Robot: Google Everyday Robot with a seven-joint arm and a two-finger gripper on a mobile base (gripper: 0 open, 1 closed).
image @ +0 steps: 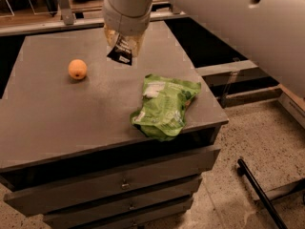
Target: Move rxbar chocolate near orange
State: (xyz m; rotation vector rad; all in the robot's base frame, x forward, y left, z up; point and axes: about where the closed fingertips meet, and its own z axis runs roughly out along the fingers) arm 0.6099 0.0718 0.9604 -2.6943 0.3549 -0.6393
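The orange (77, 69) sits on the left part of the table (57, 123), closer to the back edge than the front. It is round, so a bump could make it roll.

To its right, the gripper (125, 44) hangs over the back middle of the table. Its fingers (112, 35) are pinching the top end of the bar (120, 54). They are only a little apart, just the width of the thin bar. The bar's black lower end sticks out below them, tilted, and seems to be up in the air, not on the table. It is near the orange but not yet beside it.

The bar looks light, flat and a bit bendy. Its wrapper is probably smooth and slick, so it could slide or twist in the pinch. A firm hold across the thin flat sides is best, and that is how it looks to be held now. It will not break if set down gently.

Further right, a green bag (164, 104) lies by the front right corner, touching nothing else.
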